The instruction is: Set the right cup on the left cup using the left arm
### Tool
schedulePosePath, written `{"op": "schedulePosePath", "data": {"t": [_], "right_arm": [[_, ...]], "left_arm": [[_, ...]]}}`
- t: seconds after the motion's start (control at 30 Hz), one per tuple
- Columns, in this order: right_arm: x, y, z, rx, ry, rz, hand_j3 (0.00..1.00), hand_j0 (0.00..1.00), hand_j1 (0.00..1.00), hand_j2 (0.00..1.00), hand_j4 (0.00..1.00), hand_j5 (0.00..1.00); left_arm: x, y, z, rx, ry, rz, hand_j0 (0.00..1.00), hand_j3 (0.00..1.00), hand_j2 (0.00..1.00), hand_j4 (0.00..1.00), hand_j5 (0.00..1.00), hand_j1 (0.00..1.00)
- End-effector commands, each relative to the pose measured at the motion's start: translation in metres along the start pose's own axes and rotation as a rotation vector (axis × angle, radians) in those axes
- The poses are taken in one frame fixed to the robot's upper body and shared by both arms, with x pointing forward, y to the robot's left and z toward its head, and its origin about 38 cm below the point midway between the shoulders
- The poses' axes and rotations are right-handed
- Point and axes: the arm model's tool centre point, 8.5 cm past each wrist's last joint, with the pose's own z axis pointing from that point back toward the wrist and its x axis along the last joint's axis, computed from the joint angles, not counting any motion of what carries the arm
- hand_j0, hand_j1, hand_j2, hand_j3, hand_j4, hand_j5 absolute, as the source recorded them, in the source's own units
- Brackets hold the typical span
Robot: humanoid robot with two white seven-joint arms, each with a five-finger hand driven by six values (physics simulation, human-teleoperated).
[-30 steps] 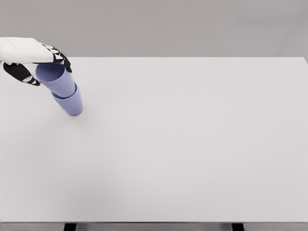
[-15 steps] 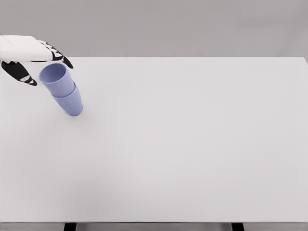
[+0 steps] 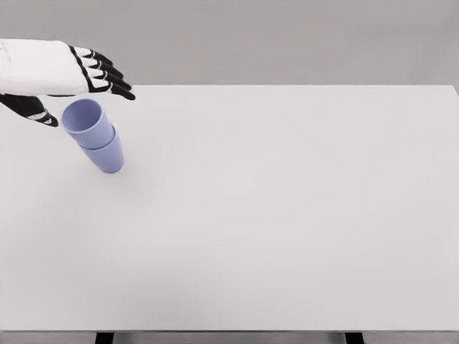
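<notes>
We saw one hand, the left hand (image 3: 61,68), at the far left of the head view, its white arm coming in from the left edge. Its four fingers (image 3: 107,74) were stretched out flat and pointed right, black at the joints and tips, and the thumb (image 3: 32,110) hung lower and apart from them. The hand grasped nothing; it was released and hovered above the cups, clear of them. The right hand did not appear in the view.

Just below and right of the thumb we counted two cups, both the same pale violet blue. The upper cup (image 3: 87,122) sat nested in the lower cup (image 3: 107,156), so that the pair made one stack. The stack leaned toward the upper left as we saw it, with the open mouth of the upper cup turned up toward the hand. Only the rim band and lower body of the lower cup showed beneath the upper one. The stack stood on the table near its far left corner.

We counted one table (image 3: 287,215), a plain white top that filled most of the view. A soft shadow lay beside the stack. At the bottom edge two dark legs (image 3: 105,337) showed under the near rim, one at the left and one at the right. Behind the table's far edge ran a flat grey wall (image 3: 287,39) with no features we could make out.
</notes>
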Motion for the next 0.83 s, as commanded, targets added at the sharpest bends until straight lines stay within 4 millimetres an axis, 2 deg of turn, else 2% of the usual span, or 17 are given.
{"op": "schedulePosePath", "data": {"t": [0.0,0.1,0.27,0.37,0.53,0.63,0.8], "right_arm": [[0.000,0.000,0.000,0.000,0.000,-0.001,1.00,1.00,1.00,1.00,1.00,1.00],[0.000,0.000,0.000,0.000,0.000,-0.001,1.00,1.00,1.00,1.00,1.00,1.00],[0.000,0.000,0.000,0.000,0.000,-0.001,1.00,1.00,1.00,1.00,1.00,1.00],[0.000,0.000,0.000,0.000,0.000,0.001,1.00,1.00,1.00,1.00,1.00,1.00],[0.000,0.000,0.000,0.000,0.000,0.001,1.00,1.00,1.00,1.00,1.00,1.00],[0.000,0.000,0.000,0.000,0.000,-0.001,1.00,1.00,1.00,1.00,1.00,1.00],[0.000,0.000,0.000,0.000,0.000,0.001,1.00,1.00,1.00,1.00,1.00,1.00]], "left_arm": [[0.011,0.002,0.002,0.007,-0.082,-0.059,1.00,1.00,1.00,1.00,1.00,1.00],[0.013,0.001,0.001,0.015,-0.098,-0.040,1.00,1.00,1.00,1.00,1.00,1.00],[0.017,-0.032,-0.013,-0.029,-0.136,0.038,1.00,1.00,1.00,1.00,1.00,1.00],[0.018,-0.043,-0.015,-0.041,-0.143,0.066,1.00,1.00,1.00,1.00,1.00,1.00],[0.022,-0.050,-0.019,-0.047,-0.161,0.086,1.00,1.00,1.00,1.00,1.00,1.00],[0.026,-0.064,-0.026,-0.064,-0.182,0.119,1.00,1.00,1.00,1.00,1.00,1.00],[0.027,-0.066,-0.028,-0.067,-0.188,0.123,1.00,1.00,1.00,1.00,1.00,1.00]]}}
